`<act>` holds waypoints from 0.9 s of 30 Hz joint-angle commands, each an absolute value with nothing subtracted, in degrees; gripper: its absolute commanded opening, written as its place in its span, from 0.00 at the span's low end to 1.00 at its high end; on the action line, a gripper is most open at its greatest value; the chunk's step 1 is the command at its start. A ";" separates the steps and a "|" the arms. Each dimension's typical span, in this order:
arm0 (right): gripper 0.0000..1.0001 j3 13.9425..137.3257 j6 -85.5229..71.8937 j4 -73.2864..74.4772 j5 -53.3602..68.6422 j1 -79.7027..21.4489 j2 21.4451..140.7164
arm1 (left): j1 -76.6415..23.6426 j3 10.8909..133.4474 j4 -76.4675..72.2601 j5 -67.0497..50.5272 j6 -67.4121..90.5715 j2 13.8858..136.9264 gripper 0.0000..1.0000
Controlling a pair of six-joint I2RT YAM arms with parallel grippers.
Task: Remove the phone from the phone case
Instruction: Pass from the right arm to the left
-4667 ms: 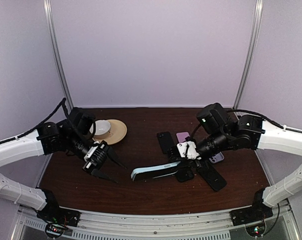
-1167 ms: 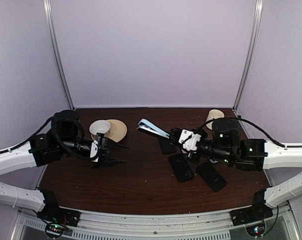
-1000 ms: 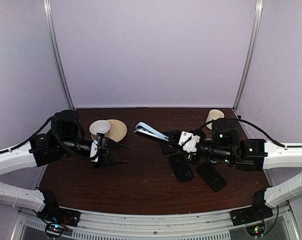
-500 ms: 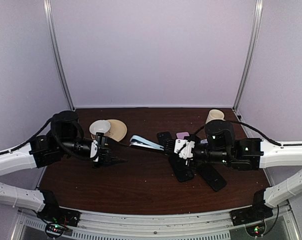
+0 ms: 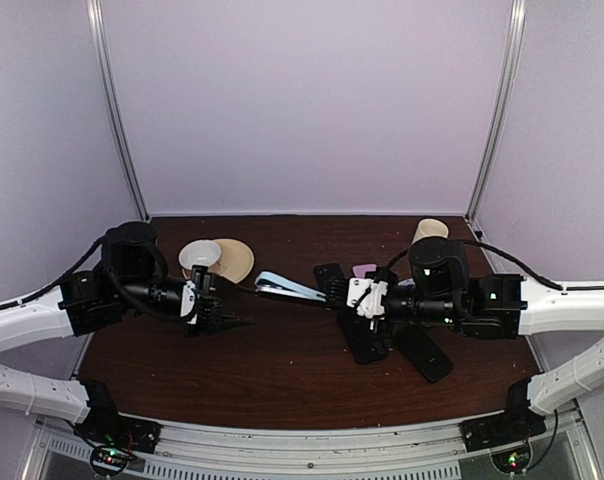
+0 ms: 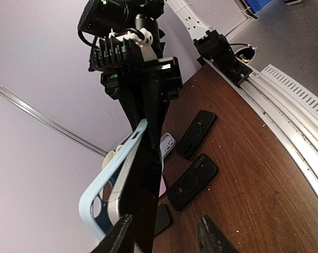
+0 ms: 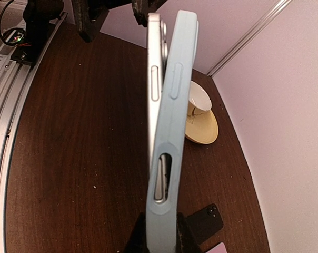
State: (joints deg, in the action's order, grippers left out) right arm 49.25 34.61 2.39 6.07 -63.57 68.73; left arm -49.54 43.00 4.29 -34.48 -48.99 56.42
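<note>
Holding the load: the right gripper (image 5: 337,291) was clamped on the near end of the phone case (image 5: 287,289), carrying it in the air above the worktop (image 5: 282,380), between the two arms.
Phone case: pale blue, edge-on to the right wrist camera, its long axis running toward the left arm.
Phone: the phone (image 7: 153,79) was silver-edged with a dark screen. Its near end sat in the case, and its far end stood proud of the case rim.
Left gripper: the left gripper (image 6: 167,237) had its fingers apart. The far end of the phone lay between them, closer to one finger; contact could not be told.
Worktop litter: three black cases (image 5: 360,338) lay flat below the right arm, with a purple case (image 5: 365,270) just beyond them.
Far left: a white cup (image 5: 200,254) sat on a tan saucer (image 5: 239,263).
Far right: a cream cup (image 5: 430,230) stood by the back wall.
</note>
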 commanded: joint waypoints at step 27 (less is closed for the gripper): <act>0.00 53.15 37.33 -5.97 10.45 -66.94 71.11 | -49.20 43.78 4.55 -37.34 -50.32 57.89 0.28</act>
